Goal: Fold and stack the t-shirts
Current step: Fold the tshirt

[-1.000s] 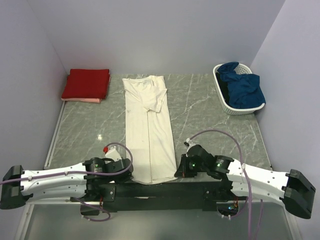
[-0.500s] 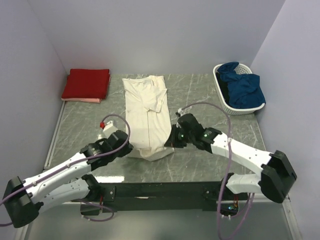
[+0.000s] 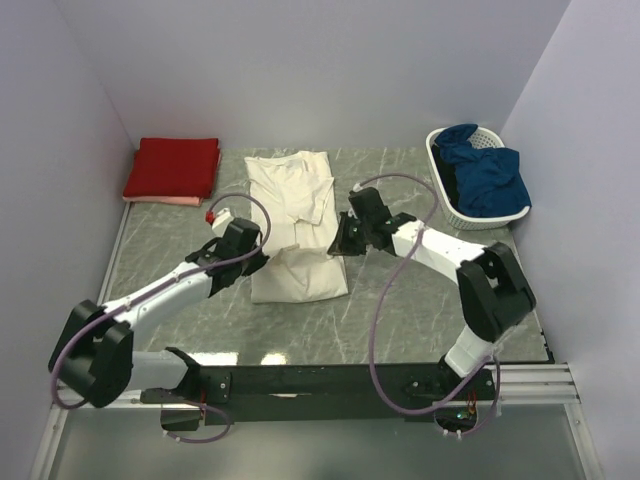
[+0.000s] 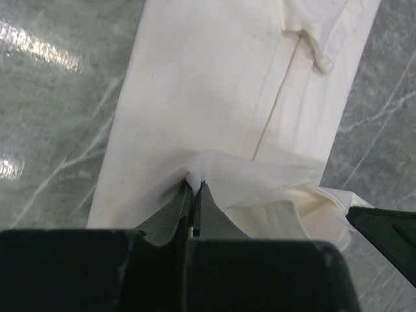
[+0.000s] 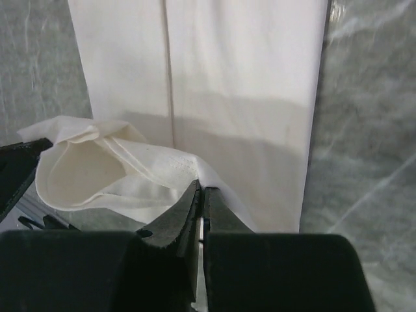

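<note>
- Both arms reach forward over the table (image 3: pixel 430 300), wrists low, closing on the cream t-shirt (image 3: pixel 292 200) from either side.
- The left gripper (image 4: pixel 194 187) has its fingers pressed together, pinching a hem corner at the shirt's left edge.
- The right gripper (image 5: pixel 200 190) is likewise clamped, on the hem corner at the right edge.
- The shirt lies mid-table as a long narrow strip, sleeves folded in, collar end toward the back wall.
- Its near hem is raised and doubled over the body in a loose fold that gapes open between the grippers.
- The red t-shirt (image 3: pixel 172 165) sits folded at back left, on top of the pale pink t-shirt (image 3: pixel 165 201), which shows only an edge.
</note>
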Available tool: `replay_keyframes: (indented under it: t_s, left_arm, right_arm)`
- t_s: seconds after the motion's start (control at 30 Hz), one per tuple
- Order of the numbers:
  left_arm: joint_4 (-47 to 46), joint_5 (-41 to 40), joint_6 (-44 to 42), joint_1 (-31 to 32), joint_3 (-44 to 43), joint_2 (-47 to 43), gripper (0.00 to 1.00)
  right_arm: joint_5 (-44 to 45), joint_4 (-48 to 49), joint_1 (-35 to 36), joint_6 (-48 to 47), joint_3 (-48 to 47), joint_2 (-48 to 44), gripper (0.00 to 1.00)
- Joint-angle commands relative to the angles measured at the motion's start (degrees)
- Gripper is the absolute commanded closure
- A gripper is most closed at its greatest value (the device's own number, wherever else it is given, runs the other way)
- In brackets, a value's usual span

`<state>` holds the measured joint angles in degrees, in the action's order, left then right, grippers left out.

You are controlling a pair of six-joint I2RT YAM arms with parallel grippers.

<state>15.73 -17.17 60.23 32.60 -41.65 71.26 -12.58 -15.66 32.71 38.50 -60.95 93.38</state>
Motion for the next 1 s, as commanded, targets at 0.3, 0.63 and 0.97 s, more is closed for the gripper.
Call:
replay_keyframes:
  t_s: [0.3,0.63,0.97]
  left_arm:
    - [-7.46,6.18,-2.48,-8.78,-9.84,13.71,1.00]
    - [-7.20,8.64,-3.10,-11.77,-16.45,21.28,1.00]
    - [-7.38,11.19,-5.82,-15.46,-21.36,26.64,1.00]
  right_arm:
    - [-3.15,0.81,-6.34,-2.64,-15.42,13.83,1.00]
    - [-4.82,-2.53,-8.80,-3.26,-24.47,19.38,1.00]
    - [-5.53,-3.94,-11.00,-3.61,-28.08,23.15,1.00]
